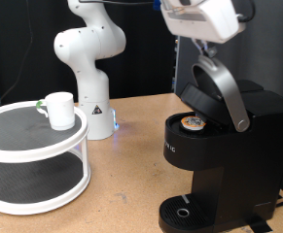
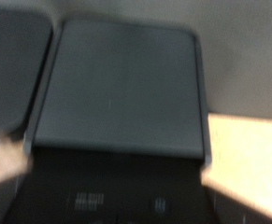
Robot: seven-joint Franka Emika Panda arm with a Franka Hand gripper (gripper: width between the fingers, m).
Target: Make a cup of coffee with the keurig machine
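The tool [image 1: 211, 44] hangs at the frame's top right, directly above the coffee machine [image 1: 214, 155] and its raised lid handle [image 1: 227, 89]; I cannot tell its spread. A pod [image 1: 192, 123] sits loaded. The cup [image 1: 59, 110] waits on the white stand [image 1: 34, 175], far left.

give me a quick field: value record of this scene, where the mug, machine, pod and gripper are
cup: white cup on the top tier of a round white two-tier stand, exterior view's left
keurig machine: black keurig machine at the exterior view's right, lid raised
pod: coffee pod sitting in the open chamber
gripper: gripper above the raised grey handle, holding nothing visible
drip base: no cup on it
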